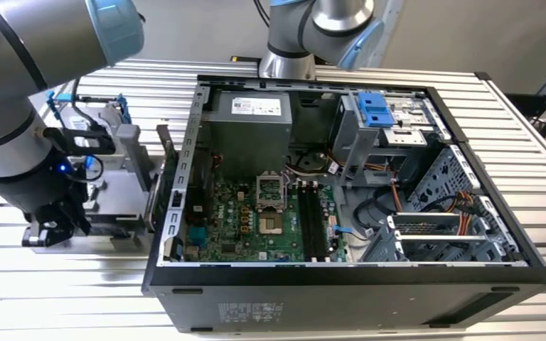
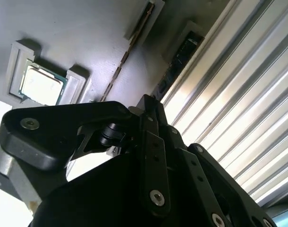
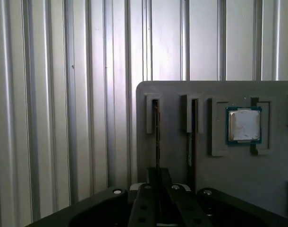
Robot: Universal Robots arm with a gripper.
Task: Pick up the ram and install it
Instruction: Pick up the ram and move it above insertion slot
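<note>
Grey tray (image 3: pixel 182 92) with slots; the ram (image 3: pixel 156 137) stands on edge in one, a second stick (image 3: pixel 191 142) in the slot beside it, and a processor chip (image 3: pixel 244 125) sits in a square pocket next along. The gripper (image 3: pixel 159 172) is right at the ram's middle; honestly can't tell if it's clamped or loose. The ribbed metal table (image 1: pixel 539 142) carries it all; the open PC case (image 1: pixel 349 273) sits on the exterior view's right of the tray, motherboard (image 1: pixel 244 220) and blue-framed drive (image 1: pixel 379 110) inside.
</note>
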